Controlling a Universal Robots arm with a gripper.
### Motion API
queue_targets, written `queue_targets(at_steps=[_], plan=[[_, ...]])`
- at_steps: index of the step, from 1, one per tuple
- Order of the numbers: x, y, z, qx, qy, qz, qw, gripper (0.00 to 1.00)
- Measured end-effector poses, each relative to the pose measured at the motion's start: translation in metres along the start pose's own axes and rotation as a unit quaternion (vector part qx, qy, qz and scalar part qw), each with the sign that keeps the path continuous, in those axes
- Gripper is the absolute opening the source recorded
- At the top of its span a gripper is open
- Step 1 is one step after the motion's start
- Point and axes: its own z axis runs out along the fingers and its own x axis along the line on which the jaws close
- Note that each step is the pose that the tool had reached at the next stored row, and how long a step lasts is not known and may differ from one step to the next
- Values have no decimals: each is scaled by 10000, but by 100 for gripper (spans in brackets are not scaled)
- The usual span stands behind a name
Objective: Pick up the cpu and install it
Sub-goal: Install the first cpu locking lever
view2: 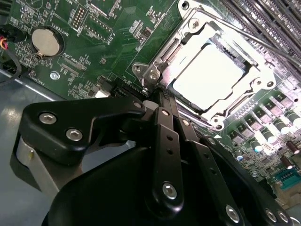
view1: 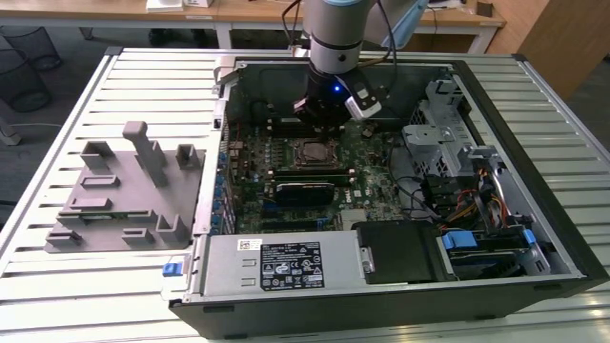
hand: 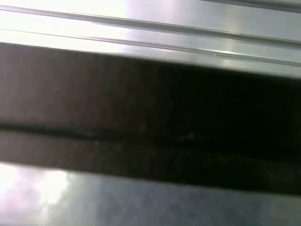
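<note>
Slatted metal tabletop (view1: pixel 57 300) carries an open computer case (view1: pixel 401 179) lying on its side, with a grey fixture block (view1: pixel 124 193) beside it toward the exterior view's left. Inside the case, the arm reaches down over the green motherboard (view1: pixel 367 153), and the gripper (view1: pixel 329 118) hangs just beyond the socket (view1: pixel 313 151).

The cpu (view2: pixel 209 75) shows in the second wrist view as a flat square with a bright silvery-white top, glare washing out its surface. It lies flat, face up, seated inside the metal socket frame (view2: pixel 254 87); being square, it has no long axis, and its edges run parallel to the frame's.

That view also shows the gripper's black linkage (view2: pixel 160 155) close above the board, its tips drawn together near the frame's corner, holding nothing. A round coin cell (view2: pixel 45 41) sits on the board well apart from the socket. Blurred metal and a dark band (hand: pixel 150 127) show in the first wrist view.
</note>
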Motion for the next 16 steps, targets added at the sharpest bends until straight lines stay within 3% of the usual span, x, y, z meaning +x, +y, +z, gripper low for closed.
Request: queue_targets(at_steps=[11, 16], plan=[[-2, 3, -26, 20, -1, -1, 10000, 11], [-1, 0, 0, 210, 21, -1, 9998, 11]])
